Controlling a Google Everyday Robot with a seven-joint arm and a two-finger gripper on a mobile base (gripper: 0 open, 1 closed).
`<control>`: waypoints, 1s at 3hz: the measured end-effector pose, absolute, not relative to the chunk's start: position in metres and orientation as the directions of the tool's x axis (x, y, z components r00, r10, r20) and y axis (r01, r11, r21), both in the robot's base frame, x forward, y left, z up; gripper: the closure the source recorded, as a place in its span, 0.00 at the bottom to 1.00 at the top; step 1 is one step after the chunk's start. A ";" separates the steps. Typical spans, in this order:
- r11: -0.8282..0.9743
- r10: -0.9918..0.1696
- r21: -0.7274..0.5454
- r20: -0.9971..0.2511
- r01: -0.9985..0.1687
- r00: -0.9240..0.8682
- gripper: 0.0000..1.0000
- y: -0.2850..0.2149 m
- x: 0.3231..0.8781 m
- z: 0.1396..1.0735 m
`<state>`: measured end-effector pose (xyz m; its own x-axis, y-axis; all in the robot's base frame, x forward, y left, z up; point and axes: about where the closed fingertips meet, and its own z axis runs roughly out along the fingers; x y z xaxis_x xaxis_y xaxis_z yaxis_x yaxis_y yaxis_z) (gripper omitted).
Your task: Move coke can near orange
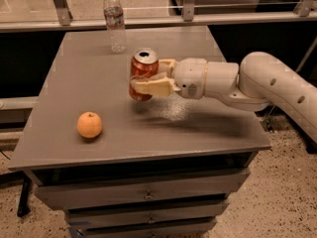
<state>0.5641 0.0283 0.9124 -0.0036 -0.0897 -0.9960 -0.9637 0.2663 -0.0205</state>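
White arm (277, 83), tan end effector (143, 76) — above table (89, 78)

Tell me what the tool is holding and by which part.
The tool, over the middle of the table, holds the coke can by its sides, around mid-height.

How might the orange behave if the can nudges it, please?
Being round, the orange would likely roll on the flat table if nudged. It sits low, so tipping seems unlikely. The gripper, mid-table, has its jaws shut on the can.

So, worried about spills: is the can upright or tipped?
Upright, silver top facing up. The gripper holds the can over the table, away from the orange.
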 end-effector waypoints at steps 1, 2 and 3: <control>0.208 -0.110 -0.037 -0.994 -0.977 0.014 1.00 0.059 0.552 0.905; 0.172 -0.136 -0.033 -0.991 -0.985 0.009 1.00 0.076 0.544 0.894; 0.142 -0.151 -0.021 -0.988 -0.990 -0.001 1.00 0.090 0.538 0.885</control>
<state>0.5378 0.0898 0.8854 -0.0010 -0.1514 -0.9885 -0.9896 0.1423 -0.0208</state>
